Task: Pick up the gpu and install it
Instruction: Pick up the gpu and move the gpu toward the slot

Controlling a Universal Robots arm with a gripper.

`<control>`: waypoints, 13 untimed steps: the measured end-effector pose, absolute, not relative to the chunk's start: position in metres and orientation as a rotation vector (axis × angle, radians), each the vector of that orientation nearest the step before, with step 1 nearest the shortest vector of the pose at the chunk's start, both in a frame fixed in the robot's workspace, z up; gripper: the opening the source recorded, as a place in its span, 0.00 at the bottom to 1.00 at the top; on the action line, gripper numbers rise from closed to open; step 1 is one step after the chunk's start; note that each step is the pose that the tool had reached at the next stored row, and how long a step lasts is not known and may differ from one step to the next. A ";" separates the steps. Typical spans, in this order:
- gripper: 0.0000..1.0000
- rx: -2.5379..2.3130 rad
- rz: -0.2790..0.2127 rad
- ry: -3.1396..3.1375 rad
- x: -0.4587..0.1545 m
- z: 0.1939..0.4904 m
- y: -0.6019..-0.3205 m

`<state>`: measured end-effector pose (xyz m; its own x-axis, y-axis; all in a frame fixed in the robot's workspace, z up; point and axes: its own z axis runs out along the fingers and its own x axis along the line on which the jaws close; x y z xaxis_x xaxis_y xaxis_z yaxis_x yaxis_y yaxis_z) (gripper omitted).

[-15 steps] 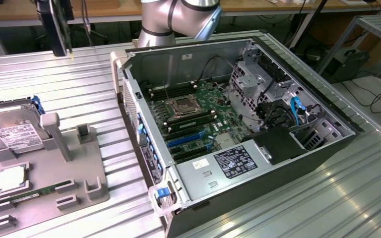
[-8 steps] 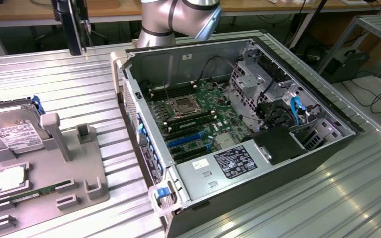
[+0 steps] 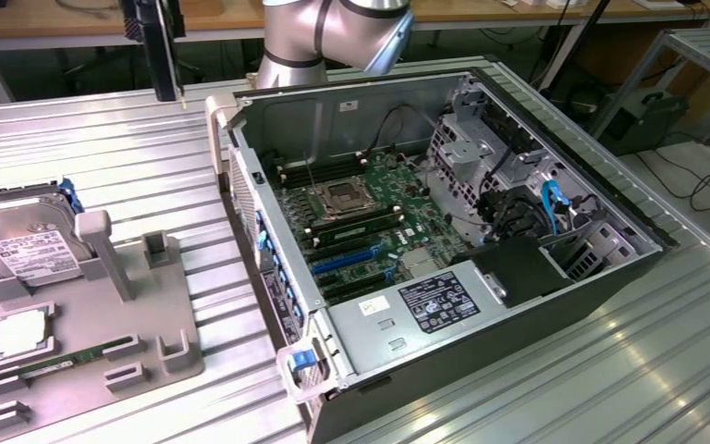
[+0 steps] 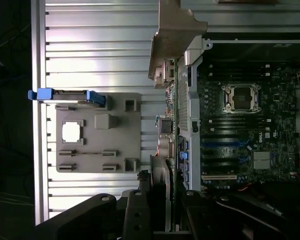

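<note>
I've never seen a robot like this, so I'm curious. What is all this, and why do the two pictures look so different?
This is a robot arm working on an open computer case that lies on a ribbed metal table. One picture comes from a camera standing off to the side. The other comes from a camera on the robot's wrist, looking past its gripper. The gripper holds the gpu, a flat computer card seen edge-on, with a silver bracket at its far end. Beside the case sits a grey tray with a hard drive, a square chip and a thin green memory stick.
</note>
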<state>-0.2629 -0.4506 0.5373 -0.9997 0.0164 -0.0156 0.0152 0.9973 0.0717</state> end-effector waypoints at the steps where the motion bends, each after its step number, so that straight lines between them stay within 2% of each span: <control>1: 0.27 0.025 0.112 3.123 -0.262 0.537 -0.451; 13: 0.27 0.025 0.112 3.123 -0.245 0.535 -0.451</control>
<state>-0.2450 -0.4506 0.5350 -0.9997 0.0164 -0.0155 0.0152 0.9973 0.0716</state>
